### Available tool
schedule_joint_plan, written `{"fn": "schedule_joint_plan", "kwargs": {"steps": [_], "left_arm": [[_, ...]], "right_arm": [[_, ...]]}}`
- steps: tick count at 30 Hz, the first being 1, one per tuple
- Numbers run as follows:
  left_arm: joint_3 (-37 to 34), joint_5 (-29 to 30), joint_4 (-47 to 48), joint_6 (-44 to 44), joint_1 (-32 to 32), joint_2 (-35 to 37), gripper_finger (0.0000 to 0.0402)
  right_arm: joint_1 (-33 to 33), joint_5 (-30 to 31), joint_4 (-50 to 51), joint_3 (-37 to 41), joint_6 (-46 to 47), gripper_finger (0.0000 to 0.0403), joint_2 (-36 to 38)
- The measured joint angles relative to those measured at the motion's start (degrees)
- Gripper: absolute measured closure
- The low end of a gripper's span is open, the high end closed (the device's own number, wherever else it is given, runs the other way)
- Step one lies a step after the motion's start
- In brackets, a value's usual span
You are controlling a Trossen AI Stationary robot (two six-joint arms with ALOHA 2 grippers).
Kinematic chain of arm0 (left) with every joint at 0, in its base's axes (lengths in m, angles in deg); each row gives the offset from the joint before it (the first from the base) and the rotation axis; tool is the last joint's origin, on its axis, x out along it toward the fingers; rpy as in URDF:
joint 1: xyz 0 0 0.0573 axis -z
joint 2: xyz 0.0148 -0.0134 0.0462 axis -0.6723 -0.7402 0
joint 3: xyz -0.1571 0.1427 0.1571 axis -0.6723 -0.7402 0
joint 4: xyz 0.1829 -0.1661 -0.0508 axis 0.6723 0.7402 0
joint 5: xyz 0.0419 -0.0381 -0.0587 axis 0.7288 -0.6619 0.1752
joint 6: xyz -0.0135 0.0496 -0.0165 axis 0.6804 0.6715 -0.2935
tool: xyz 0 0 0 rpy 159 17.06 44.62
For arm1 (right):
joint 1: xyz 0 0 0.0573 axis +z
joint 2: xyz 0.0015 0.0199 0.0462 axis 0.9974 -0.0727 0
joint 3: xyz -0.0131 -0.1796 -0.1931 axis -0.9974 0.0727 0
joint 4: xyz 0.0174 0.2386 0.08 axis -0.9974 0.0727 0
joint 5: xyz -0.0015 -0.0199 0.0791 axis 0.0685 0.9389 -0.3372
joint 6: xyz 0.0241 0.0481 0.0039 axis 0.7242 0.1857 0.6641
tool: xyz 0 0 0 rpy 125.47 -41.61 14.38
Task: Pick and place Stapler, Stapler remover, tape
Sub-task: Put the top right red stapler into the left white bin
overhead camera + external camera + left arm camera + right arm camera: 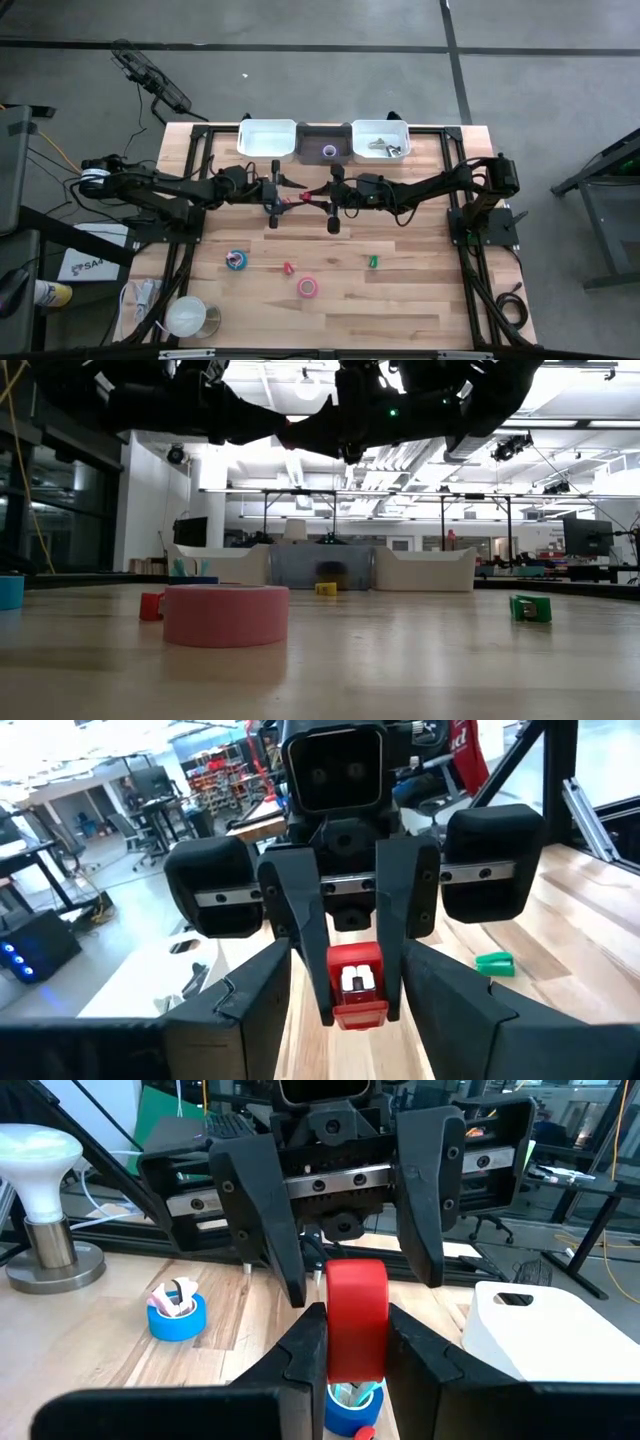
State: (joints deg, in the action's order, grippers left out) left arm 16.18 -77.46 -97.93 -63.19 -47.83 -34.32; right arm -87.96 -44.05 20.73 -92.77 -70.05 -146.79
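Note:
A red stapler (303,197) hangs over the table's middle between my two grippers, which face each other. My right gripper (355,1345) is shut on it. My left gripper (355,1030) is open; its fingers (262,1220) stand wide on either side of the stapler's far end without touching it. A blue tape roll (237,260) and a pink one (308,288) lie flat on the near half of the table. A purple roll (330,151) lies in the grey middle bin. Which thing is the stapler remover, I cannot tell. My right gripper pinches the stapler by its two long sides (352,982) between its two fingers (308,935). The fingers come in level from the table's right. The stapler is lifted clear of the table, its red rounded end (357,1295) standing above the fingers.
Two white bins (267,138) (381,140) flank the grey bin at the far edge; the right one holds grey metal things. A small red piece (288,268) and a green piece (372,261) lie on the near half. A white bulb-shaped lamp stands at the near left corner.

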Motion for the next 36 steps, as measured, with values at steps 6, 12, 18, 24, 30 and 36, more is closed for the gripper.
{"fn": "schedule_joint_plan", "kwargs": {"steps": [6,12,18,24,30,36], "left_arm": [[0.0,0.7,0.3,0.1,0.0,0.0,0.0224],[0.0,0.9,0.2,0.2,0.0,0.0,0.0261],[0.0,0.9,0.2,0.2,0.0,0.0,0.0296],[0.0,0.7,-0.1,-0.1,0.0,-0.5,0.0332],[-0.1,0.7,-0.8,-0.3,0.0,-2.2,0.0334],[-0.1,0.7,-1.9,-0.2,0.0,-2.9,0.0332]], "right_arm": [[0.0,0.0,0.0,0.0,0.0,0.0339,0.0],[0.0,0.0,0.0,0.0,0.0,0.0339,0.0],[0.0,0.0,0.0,0.0,0.0,0.0339,0.0],[0.0,0.1,0.1,0.0,-0.3,0.0339,0.0],[0.0,0.2,1.4,0.1,-0.4,0.0339,0.0],[0.0,0.2,1.9,0.1,-0.1,0.0322,0.0]]}}
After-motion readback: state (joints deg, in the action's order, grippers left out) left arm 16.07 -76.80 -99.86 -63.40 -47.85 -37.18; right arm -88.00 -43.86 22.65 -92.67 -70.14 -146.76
